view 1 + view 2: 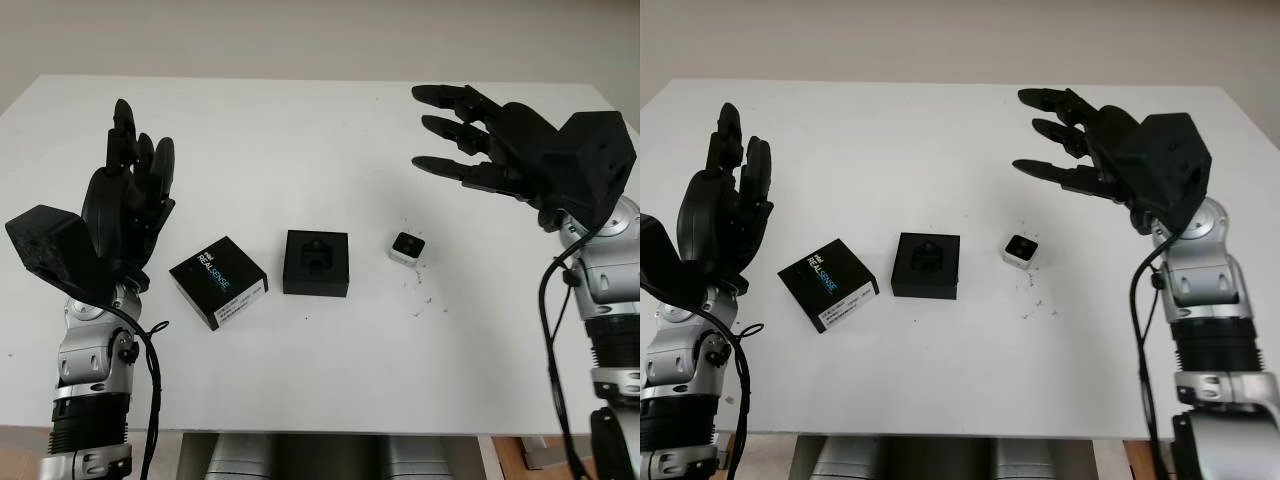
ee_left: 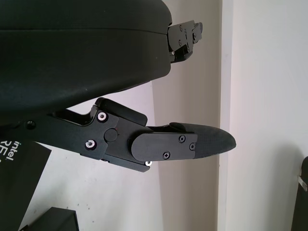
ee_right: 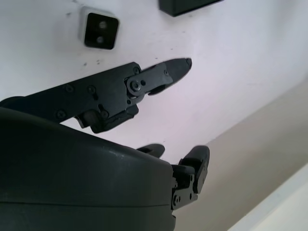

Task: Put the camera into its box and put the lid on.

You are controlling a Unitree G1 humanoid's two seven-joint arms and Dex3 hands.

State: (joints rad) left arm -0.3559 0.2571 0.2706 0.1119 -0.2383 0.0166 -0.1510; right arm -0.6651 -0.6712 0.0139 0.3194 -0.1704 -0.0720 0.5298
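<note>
We note three items in a row on the white desk (image 1: 330, 390), nearest first: the lid (image 1: 218, 282), printed REALSENSE, lying flat and skewed, closest to us on the left; just beyond it the open box (image 1: 316, 263), black, with a moulded recess facing up; then the camera (image 1: 407, 247), a small white cube with a dark face, standing alone to the right of the box, apart from it.

Further back and raised above the desk we have both hands. The left hand (image 1: 132, 205) holds nothing, fingers extended upward, beside the lid. The right hand (image 1: 490, 150) is also empty, fingers extended toward the middle, above and beyond the camera.

Nothing is packed yet, so we judge the step in hand to be the camera pick-up by the right hand. To do it well we would:
- descend straight over the cube, fingers on opposite side faces, not the lens face;
- line it up with the recess before release;
- steady the box with the left hand.
</note>
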